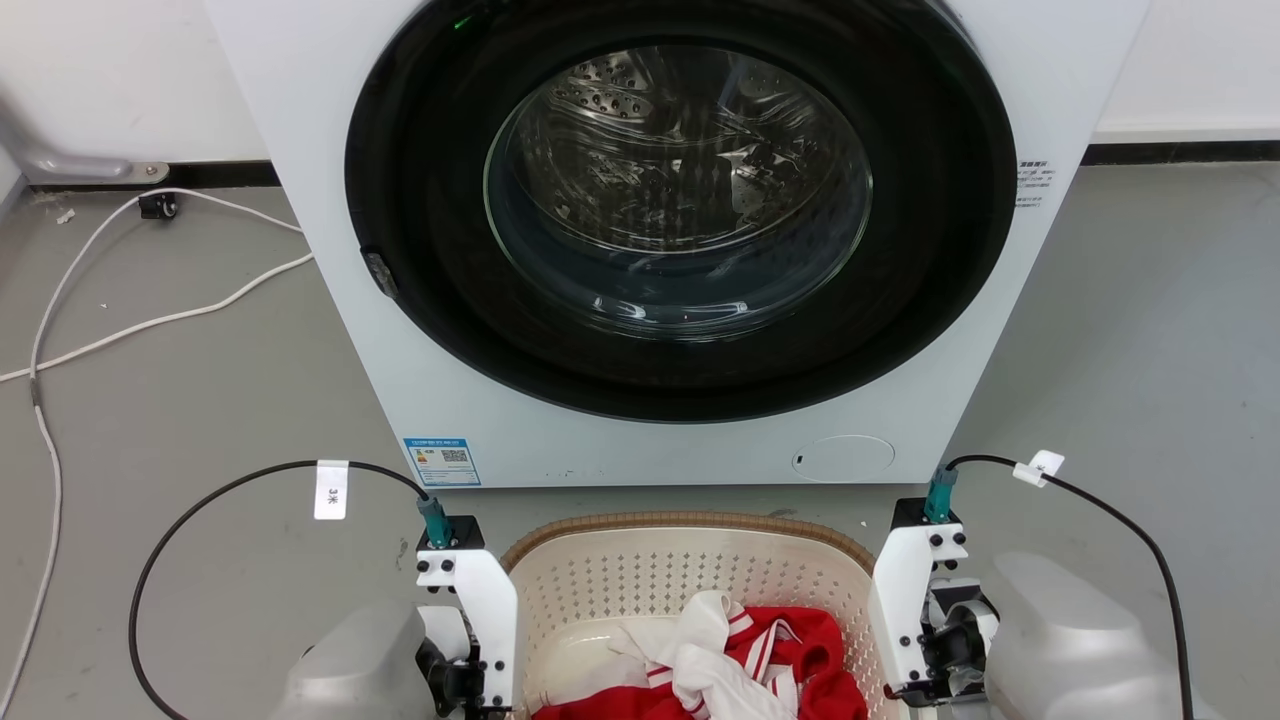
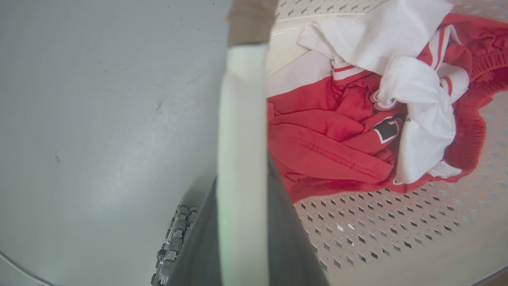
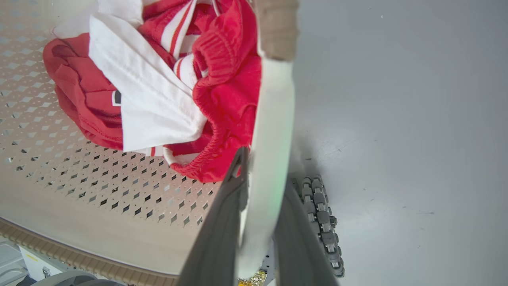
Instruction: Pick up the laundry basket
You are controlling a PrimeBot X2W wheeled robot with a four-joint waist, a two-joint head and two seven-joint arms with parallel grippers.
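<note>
Head view: washer [image 1: 690, 455] takes up the top and middle of the frame, with its round glass door [image 1: 680, 190] facing me. Laundry basket [image 1: 690, 524] is at bottom centre, just in front of the washer. I can't tell if it's resting on the grey floor [image 1: 200, 380] or off it. Red and white clothes [image 1: 730, 660] are heaped inside. My left wrist [image 1: 480, 610] is tight against the basket's left edge at lower left. My right wrist [image 1: 905, 600] is against its right edge at lower right. A black cable [image 1: 200, 505] loops off the left wrist, and a white cable [image 1: 150, 320] lies on the floor at far left.

Left wrist view: left gripper [image 2: 243, 178] comes up from bottom centre. Its dark fingers [image 2: 289, 246] sit either side of the basket's white left handle [image 2: 242, 111], closed tight on it with no gap I can see. Brown rim [image 2: 250, 20] at top centre. Clothes and the perforated basket wall [image 2: 397, 238] fill the right half, grey floor is on the left, and a roller wheel [image 2: 174, 238] sits near the bottom.

Right wrist view: mirror of that. Right gripper [image 3: 265, 174] is at bottom centre, fingers [image 3: 222, 238] clamped on the white right handle [image 3: 274, 119]. Rim at top centre, clothes and perforated wall at left. Grey floor at right, with another roller wheel [image 3: 321, 222] just right of the fingers.
</note>
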